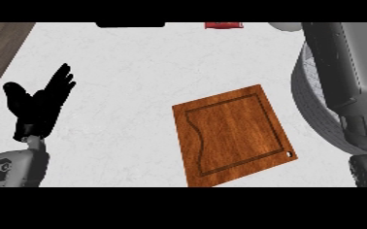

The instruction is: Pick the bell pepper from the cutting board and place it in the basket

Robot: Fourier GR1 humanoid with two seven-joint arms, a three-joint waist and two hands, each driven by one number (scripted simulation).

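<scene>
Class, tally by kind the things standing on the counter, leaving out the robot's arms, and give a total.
cutting board: 1
basket: 1
Things cut off at the far edge: 3 (black thing, red thing, pale thing)
Total: 5

Before you, a white counter (136,73) — on it a wooden cutting board (233,136) lies askew right of centre, a grey basket (309,107) at the right edge

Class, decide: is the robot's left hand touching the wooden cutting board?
Apart. The head view shows bare counter between the left hand and the cutting board.
</scene>
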